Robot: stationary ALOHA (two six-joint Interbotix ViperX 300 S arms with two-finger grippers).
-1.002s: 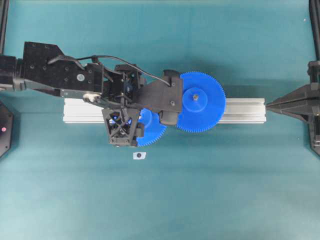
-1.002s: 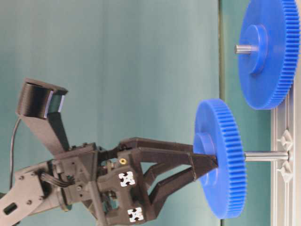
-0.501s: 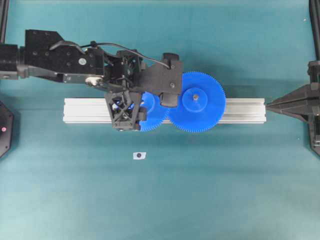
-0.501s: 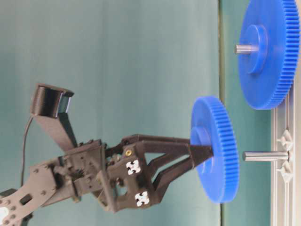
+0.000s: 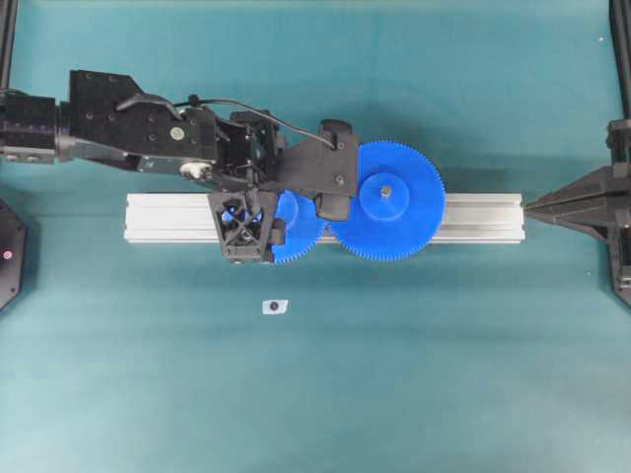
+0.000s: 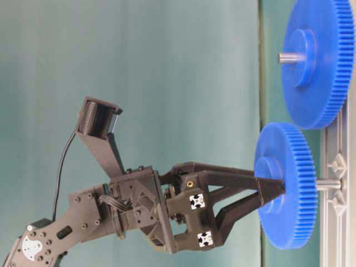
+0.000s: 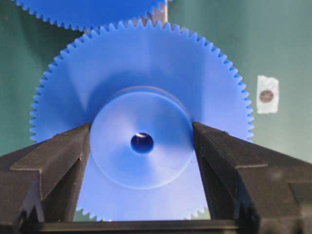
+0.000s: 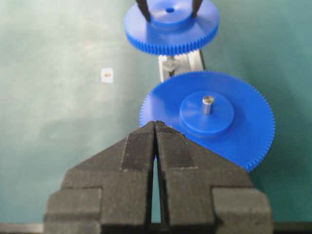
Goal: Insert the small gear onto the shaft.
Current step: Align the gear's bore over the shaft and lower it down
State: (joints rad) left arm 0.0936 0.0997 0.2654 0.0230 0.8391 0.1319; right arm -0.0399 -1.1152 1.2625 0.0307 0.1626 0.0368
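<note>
The left hand (image 6: 271, 192) grips the small gear (image 6: 289, 186) by its hub, on the shaft (image 6: 329, 184).

From overhead, we are losing most of the small gear (image 5: 296, 236) under the left arm's fingers (image 5: 245, 229) and camera mount. At table level, the gear is covering most of the shaft (image 6: 328, 184), and we can tell it is not yet fully seated. The frame edge is cropping the wider gear (image 6: 317, 61). The small tag (image 5: 275, 306) on the tabletop (image 5: 394, 394) is staying too tiny to read.
</note>
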